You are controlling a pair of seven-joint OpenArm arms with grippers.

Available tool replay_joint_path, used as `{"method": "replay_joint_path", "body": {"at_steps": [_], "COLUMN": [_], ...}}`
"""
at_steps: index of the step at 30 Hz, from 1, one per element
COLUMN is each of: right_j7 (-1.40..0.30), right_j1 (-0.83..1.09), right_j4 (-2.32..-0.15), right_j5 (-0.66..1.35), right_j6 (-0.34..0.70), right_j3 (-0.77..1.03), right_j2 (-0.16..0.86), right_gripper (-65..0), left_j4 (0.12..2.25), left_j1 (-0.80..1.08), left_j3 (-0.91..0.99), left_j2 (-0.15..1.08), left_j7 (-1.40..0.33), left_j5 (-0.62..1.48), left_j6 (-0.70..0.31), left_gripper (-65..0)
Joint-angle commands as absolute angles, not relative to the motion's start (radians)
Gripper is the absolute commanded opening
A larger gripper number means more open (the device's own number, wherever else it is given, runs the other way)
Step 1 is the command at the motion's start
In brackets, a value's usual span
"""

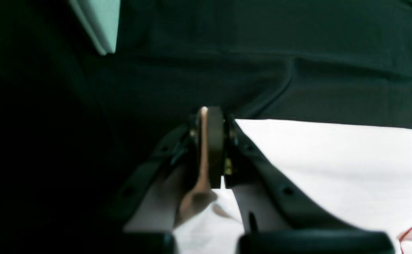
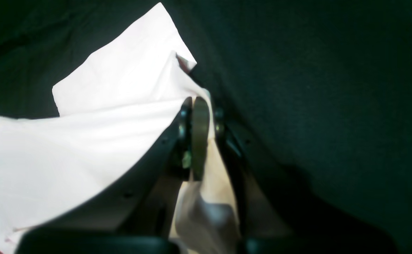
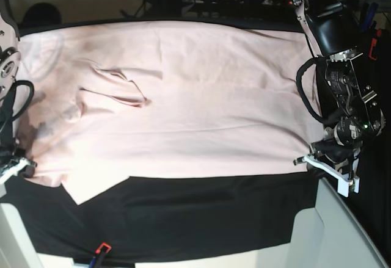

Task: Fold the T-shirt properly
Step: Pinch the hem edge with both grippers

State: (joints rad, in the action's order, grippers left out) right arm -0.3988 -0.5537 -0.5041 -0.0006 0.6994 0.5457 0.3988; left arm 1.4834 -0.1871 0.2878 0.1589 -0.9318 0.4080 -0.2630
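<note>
Fabric sits pinched in both of your grippers. Your left gripper has its jaws pressed together on a thin fold at the edge of the T-shirt, and your right gripper is clamped the same way on another bunched bit of the shirt's edge, with a loose corner lying just beyond it. In the base view you see the pale pink T-shirt spread wide over the black table cloth, plain side up, with the left gripper at its near corner on that view's right. A crumpled fold rises toward the shirt's far side from near the right gripper. Bare cloth lies nearer the camera than the shirt's near edge.
</note>
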Motion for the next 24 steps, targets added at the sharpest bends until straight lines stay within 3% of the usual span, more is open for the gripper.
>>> {"method": "replay_joint_path", "body": {"at_steps": [1, 14, 24], "right_j7": [-0.366, -0.366, -0.372], "right_j1": [-0.587, -0.562, -0.479], "right_j4": [-0.526, -0.527, -0.665], "right_j5": [0.018, 0.018, 0.018], "right_j6": [0.698, 0.698, 0.698], "right_j3": [0.552, 0.55, 0.552], "right_j2": [0.427, 0.427, 0.421], "right_gripper": [-65.0, -65.0, -65.0], "left_j4": [1.498, 1.504, 1.506], "left_j1": [-0.203, -0.183, -0.147], "left_j3": [0.297, 0.298, 0.298], "left_j2": [0.177, 0.193, 0.194], "left_j7": [-0.908, -0.905, -0.901], "left_j5": [0.414, 0.414, 0.414], "left_j6": [-0.262, -0.262, -0.262], "left_gripper": [-65.0, -65.0, -65.0]}}
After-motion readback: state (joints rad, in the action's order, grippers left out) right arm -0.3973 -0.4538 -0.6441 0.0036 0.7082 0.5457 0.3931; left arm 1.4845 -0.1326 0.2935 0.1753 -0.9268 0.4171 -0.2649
